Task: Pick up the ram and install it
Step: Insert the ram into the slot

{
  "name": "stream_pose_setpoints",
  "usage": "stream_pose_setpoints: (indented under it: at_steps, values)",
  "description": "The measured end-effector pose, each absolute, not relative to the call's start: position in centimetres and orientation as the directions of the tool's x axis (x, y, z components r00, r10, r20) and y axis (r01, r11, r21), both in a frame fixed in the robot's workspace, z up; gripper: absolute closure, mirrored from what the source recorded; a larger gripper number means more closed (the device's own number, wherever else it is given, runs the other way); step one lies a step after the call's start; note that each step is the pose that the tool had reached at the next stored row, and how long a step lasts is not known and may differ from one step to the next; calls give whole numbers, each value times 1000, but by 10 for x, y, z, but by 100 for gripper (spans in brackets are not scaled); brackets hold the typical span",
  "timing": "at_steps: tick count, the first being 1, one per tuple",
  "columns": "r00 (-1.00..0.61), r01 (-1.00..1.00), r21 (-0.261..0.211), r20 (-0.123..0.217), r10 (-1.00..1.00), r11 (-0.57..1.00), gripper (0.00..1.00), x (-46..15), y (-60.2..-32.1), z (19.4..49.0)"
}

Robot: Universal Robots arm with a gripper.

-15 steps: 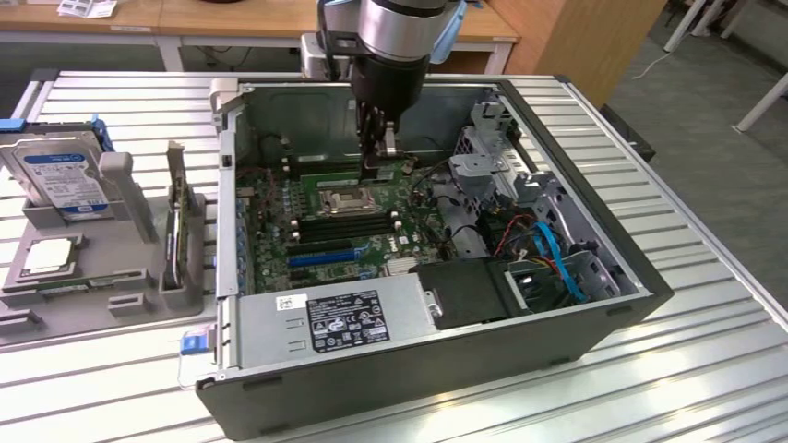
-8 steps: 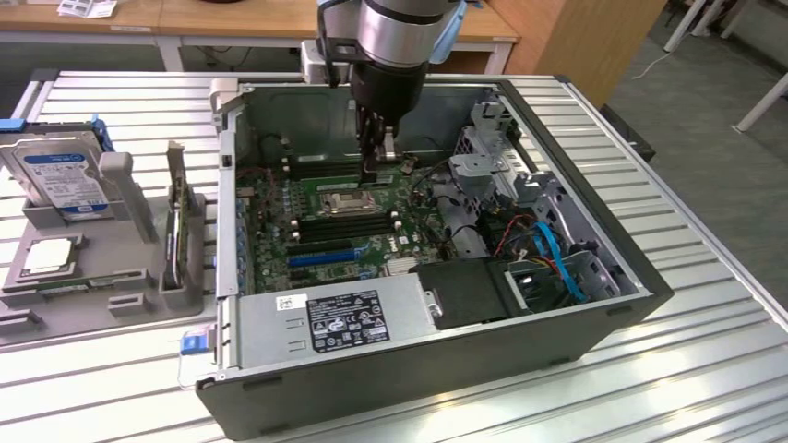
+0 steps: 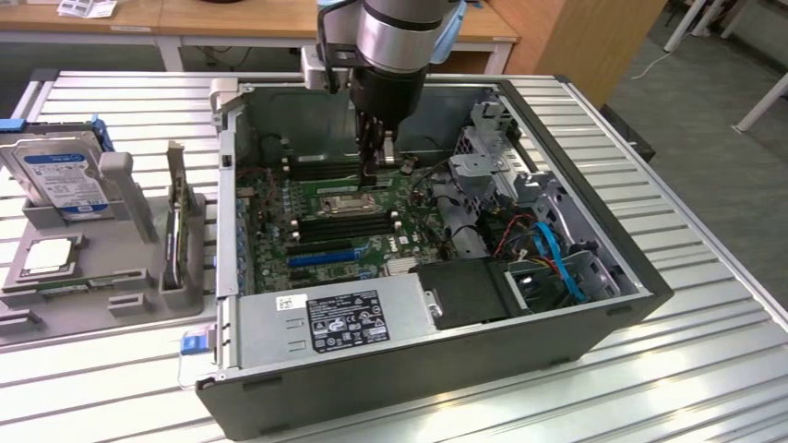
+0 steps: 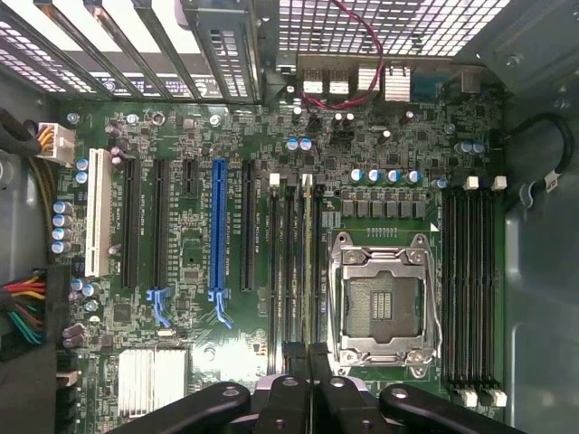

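The ram (image 4: 308, 262) shows edge-on as a thin pale-green strip along one of the black memory slots, just beside the empty CPU socket (image 4: 384, 303). My gripper (image 4: 310, 351) is shut on its near end, the black fingers (image 4: 291, 398) pressed together around it. In the exterior view the arm reaches straight down into the open computer case (image 3: 369, 378). There my gripper (image 3: 373, 175) hangs low over the motherboard, at the slots in front of the CPU socket (image 3: 351, 203). I cannot tell whether the ram is fully seated in the slot.
More black memory slots (image 4: 470, 289) lie on the far side of the socket, and a blue expansion slot (image 4: 218, 226) beside several black ones. Power supply (image 3: 332, 318) and cables (image 3: 555, 254) crowd the case. A grey tray (image 3: 25, 323) at the exterior view's left holds a hard drive (image 3: 62, 175), a silver CPU (image 3: 47, 257) and an upright card (image 3: 183, 221).
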State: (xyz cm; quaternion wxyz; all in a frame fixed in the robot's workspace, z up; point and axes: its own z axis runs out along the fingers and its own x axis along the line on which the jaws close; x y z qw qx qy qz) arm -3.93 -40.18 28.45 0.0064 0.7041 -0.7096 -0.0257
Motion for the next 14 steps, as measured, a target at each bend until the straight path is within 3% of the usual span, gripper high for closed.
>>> stream_pose_setpoints:
  at_steps: [14]
  values:
    - [-8, -999, 46, -27, -1000, 7, 89, -39, -409, 284]
